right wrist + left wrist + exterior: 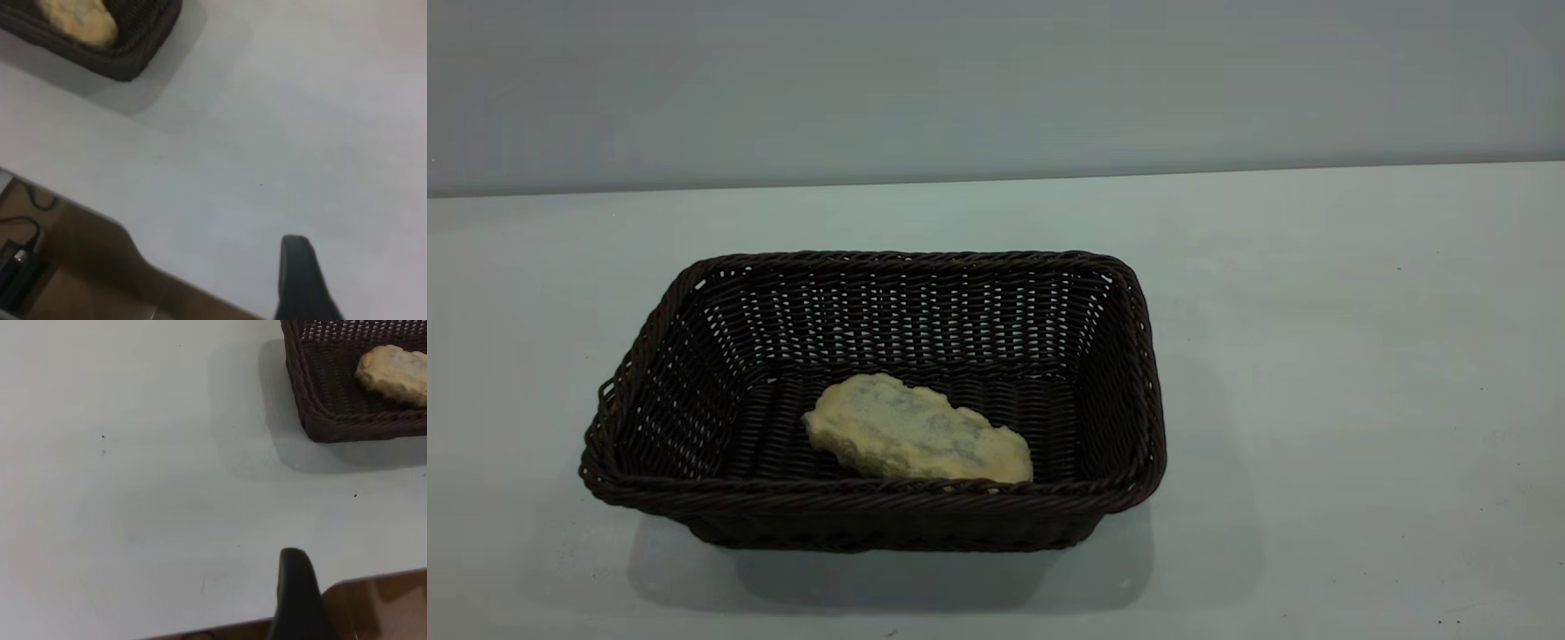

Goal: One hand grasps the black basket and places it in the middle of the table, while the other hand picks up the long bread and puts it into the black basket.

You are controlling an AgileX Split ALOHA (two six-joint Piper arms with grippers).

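The table (1316, 373) carries the black basket (1138, 373), which stands well clear of both parked grippers. Only one dark finger (298, 597) of the left gripper and one finger (301, 280) of the right show, so whether either is apart or together cannot be told. The basket looks light but stiff, best taken by its braided rim. The long bread (916, 431) lies underside-up inside, probably light and crumbly; hold it gently across its width.

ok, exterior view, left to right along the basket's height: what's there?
Bare table → left wall of the black basket → long bread inside it, pale side up → basket's right wall → bare table.
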